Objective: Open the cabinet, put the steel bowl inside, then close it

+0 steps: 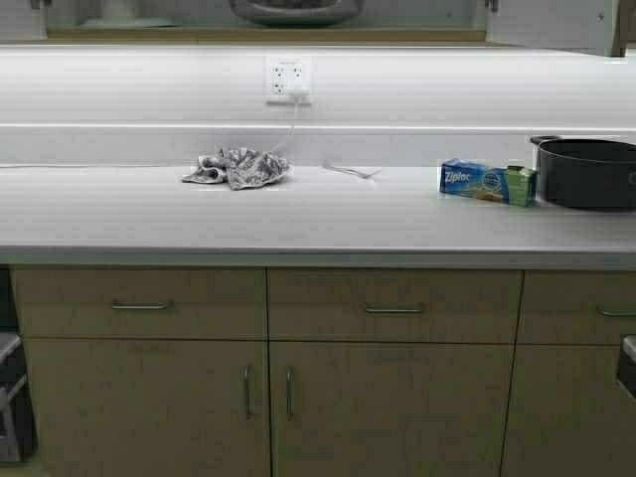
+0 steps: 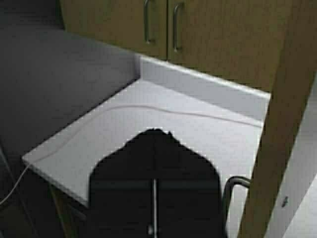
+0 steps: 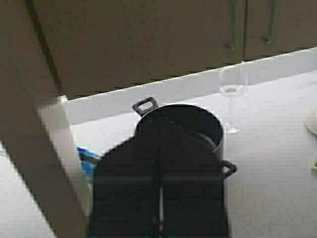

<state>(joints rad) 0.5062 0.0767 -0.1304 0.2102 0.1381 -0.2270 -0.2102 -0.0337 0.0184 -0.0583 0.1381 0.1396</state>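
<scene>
Matt black pot (image 1: 588, 172), crumpled cloth rag (image 1: 237, 167), smooth countertop (image 1: 298, 214).

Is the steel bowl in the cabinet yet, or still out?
In. The steel bowl sits on the shelf of the cabinet, seen at the high view's top edge; none on the counter.

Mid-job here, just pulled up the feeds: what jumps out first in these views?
The long white countertop fills the high view, with a crumpled grey cloth left of centre below a wall outlet. At the right end a blue Ziploc box lies beside a black pot. At the top edge, the steel bowl sits in the cabinet, whose doors stand open.
</scene>
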